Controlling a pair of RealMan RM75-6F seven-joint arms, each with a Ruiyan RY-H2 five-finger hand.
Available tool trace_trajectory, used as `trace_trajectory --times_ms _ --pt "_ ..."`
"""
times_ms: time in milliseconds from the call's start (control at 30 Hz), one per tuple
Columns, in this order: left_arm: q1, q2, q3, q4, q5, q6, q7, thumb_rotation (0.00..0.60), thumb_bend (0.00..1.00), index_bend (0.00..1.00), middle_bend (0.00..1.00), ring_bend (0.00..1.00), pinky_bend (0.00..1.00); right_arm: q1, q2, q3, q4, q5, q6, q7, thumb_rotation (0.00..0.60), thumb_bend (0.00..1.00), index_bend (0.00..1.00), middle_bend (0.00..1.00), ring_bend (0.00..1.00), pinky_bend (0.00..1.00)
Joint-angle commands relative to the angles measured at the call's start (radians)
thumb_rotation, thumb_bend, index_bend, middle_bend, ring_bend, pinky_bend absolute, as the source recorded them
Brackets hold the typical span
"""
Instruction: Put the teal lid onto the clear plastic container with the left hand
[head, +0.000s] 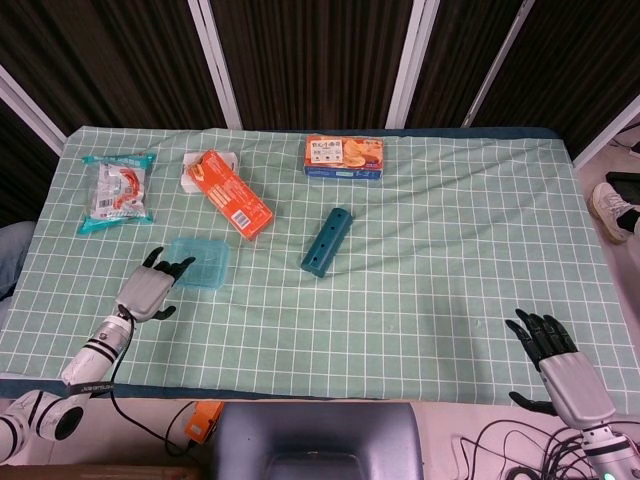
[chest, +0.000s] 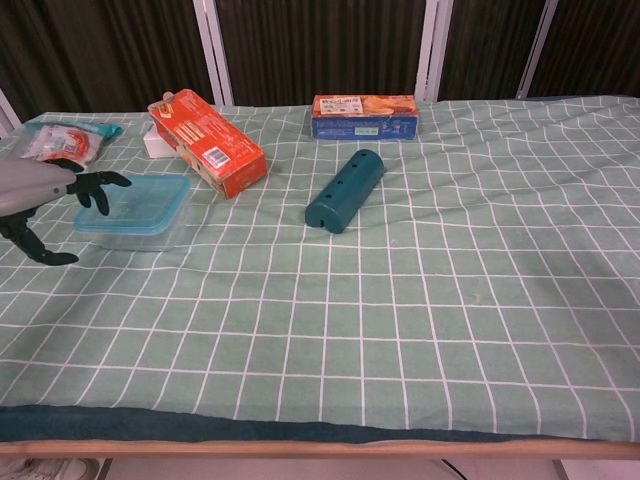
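Left hand (head: 150, 287): I see it empty, fingers spread.
Lid (head: 198, 262): on container (chest: 128, 228), just right of my fingertips.
Right hand (head: 556, 362): empty, well apart.

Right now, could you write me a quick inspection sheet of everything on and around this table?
Surface: green checked tablecloth, wrinkled toward the far right.
Job's things: teal lid sits on the clear plastic container.
Clutter: orange box resting on a white box; blue biscuit box; snack bag; dark teal cylinder with holes.
Hands: left hand open, fingers over the lid's near-left edge; right hand open at the near-right corner.
Cables: black cables on the floor below the table.
Surroundings: dark curtains, a shoe at right.
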Motion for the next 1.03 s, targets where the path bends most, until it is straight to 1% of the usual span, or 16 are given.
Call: trace_trajectory --times_ms 33,67,133,267,333,400,433,467,500,567,600,667,700,767,867,1033 --pt "0.011 0.030 -0.032 -0.053 0.050 0.106 -0.006 0.600 0.23 0.00 0.15 0.15 0.00 0.000 0.000 0.000 0.000 -0.001 0.000 0.001 0.600 0.16 0.00 0.00 0.00 0.00" --pt "0.015 0.040 -0.038 -0.070 0.061 0.131 -0.011 0.600 0.24 0.00 0.10 0.11 0.00 0.000 0.001 0.000 0.001 -0.001 0.001 0.001 0.600 0.16 0.00 0.00 0.00 0.00" --pt "0.031 0.067 -0.045 -0.122 0.089 0.188 -0.024 0.600 0.24 0.00 0.06 0.05 0.00 -0.001 0.001 -0.001 0.001 -0.004 0.004 0.001 0.600 0.16 0.00 0.00 0.00 0.00" --pt "0.090 0.116 -0.023 -0.228 0.153 0.305 -0.050 0.600 0.25 0.00 0.03 0.02 0.00 -0.003 0.000 -0.004 0.003 -0.011 0.007 -0.002 0.600 0.16 0.00 0.00 0.00 0.00" --pt "0.147 0.134 0.013 -0.275 0.188 0.379 -0.074 0.600 0.25 0.00 0.02 0.01 0.00 -0.002 -0.001 -0.005 0.004 -0.012 0.005 -0.004 0.600 0.16 0.00 0.00 0.00 0.00" --pt "0.217 0.145 0.058 -0.298 0.223 0.461 -0.093 0.600 0.26 0.00 0.00 0.00 0.00 -0.002 -0.002 -0.006 0.003 -0.012 0.002 -0.008 0.600 0.16 0.00 0.00 0.00 0.00" --pt "0.248 0.146 0.078 -0.299 0.231 0.491 -0.094 0.600 0.26 0.00 0.00 0.00 0.00 -0.002 -0.002 -0.007 0.003 -0.012 0.001 -0.009 0.600 0.16 0.00 0.00 0.00 0.00" --pt "0.305 0.148 0.111 -0.300 0.228 0.537 -0.088 0.600 0.26 0.00 0.00 0.00 0.00 -0.002 -0.002 -0.008 0.002 -0.014 0.001 -0.012 0.600 0.16 0.00 0.00 0.00 0.00" --pt "0.344 0.144 0.132 -0.297 0.227 0.569 -0.077 0.600 0.26 0.00 0.00 0.00 0.00 -0.003 -0.004 -0.008 0.003 -0.015 0.002 -0.015 0.600 0.16 0.00 0.00 0.00 0.00" --pt "0.417 0.122 0.165 -0.274 0.216 0.623 -0.062 0.600 0.26 0.00 0.00 0.00 0.00 -0.003 -0.008 -0.011 0.002 -0.019 0.000 -0.027 0.600 0.16 0.00 0.00 0.00 0.00" --pt "0.439 0.105 0.172 -0.251 0.220 0.642 -0.072 0.600 0.26 0.00 0.00 0.00 0.00 -0.003 -0.010 -0.012 0.002 -0.022 -0.002 -0.034 0.600 0.16 0.00 0.00 0.00 0.00" --pt "0.466 0.066 0.169 -0.188 0.220 0.664 -0.102 0.600 0.26 0.00 0.00 0.00 0.00 -0.005 -0.015 -0.014 0.000 -0.028 0.001 -0.049 0.600 0.16 0.00 0.00 0.00 0.00" --pt "0.466 0.067 0.175 -0.168 0.218 0.645 -0.071 0.600 0.26 0.00 0.00 0.00 0.00 -0.008 -0.018 -0.016 0.000 -0.035 0.007 -0.058 0.600 0.16 0.00 0.00 0.00 0.00" --pt "0.464 0.066 0.164 -0.170 0.249 0.668 -0.108 0.600 0.27 0.00 0.00 0.00 0.00 -0.014 -0.020 -0.022 0.002 -0.047 0.017 -0.064 0.600 0.16 0.00 0.00 0.00 0.00" --pt "0.473 0.055 0.152 -0.135 0.288 0.712 -0.135 0.600 0.27 0.00 0.00 0.00 0.00 -0.025 -0.024 -0.028 0.011 -0.062 0.038 -0.069 0.600 0.16 0.00 0.00 0.00 0.00" --pt "0.483 0.052 0.138 -0.125 0.289 0.708 -0.133 0.600 0.27 0.00 0.00 0.00 0.00 -0.030 -0.025 -0.028 0.019 -0.063 0.049 -0.062 0.600 0.16 0.00 0.00 0.00 0.00"
